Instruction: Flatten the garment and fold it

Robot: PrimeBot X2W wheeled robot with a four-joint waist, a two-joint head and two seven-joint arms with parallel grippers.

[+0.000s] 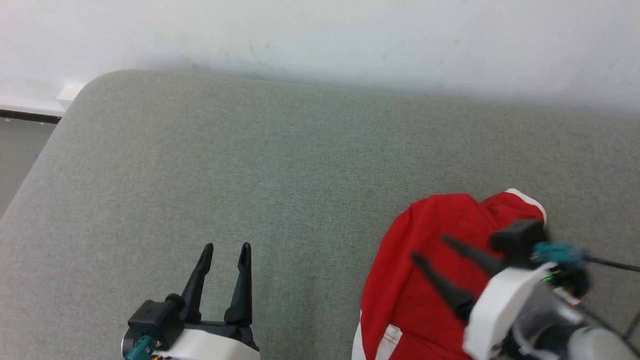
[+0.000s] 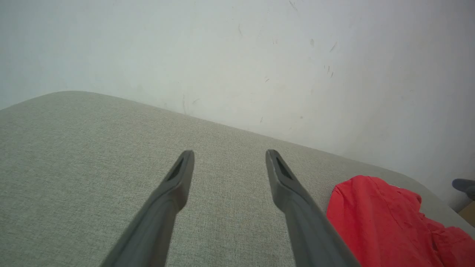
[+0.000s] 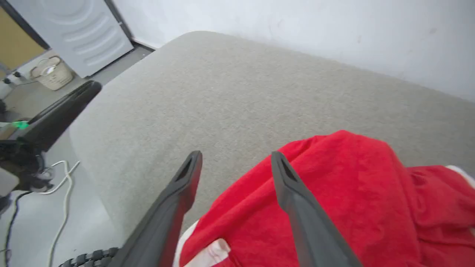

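Note:
The garment (image 1: 425, 280) is a red bunched heap with white trim, lying at the right front of the grey cushioned surface (image 1: 280, 165). My right gripper (image 1: 429, 248) hovers over it, fingers spread open with nothing between them. In the right wrist view the garment (image 3: 334, 200) lies under and to the right of the right gripper (image 3: 236, 157). At the lower left my left gripper (image 1: 226, 247) stands open above bare cushion, well apart from the cloth. The left wrist view has the left gripper (image 2: 229, 153) open and the garment (image 2: 386, 218) off to its right.
A pale wall (image 1: 320, 40) runs along the far edge of the cushion. The cushion's left edge drops to the floor (image 3: 33, 222), where white cables (image 3: 61, 193), a basket (image 3: 52, 72) and a grey door (image 3: 74, 29) show. A dark arm part (image 3: 55, 115) is at the left.

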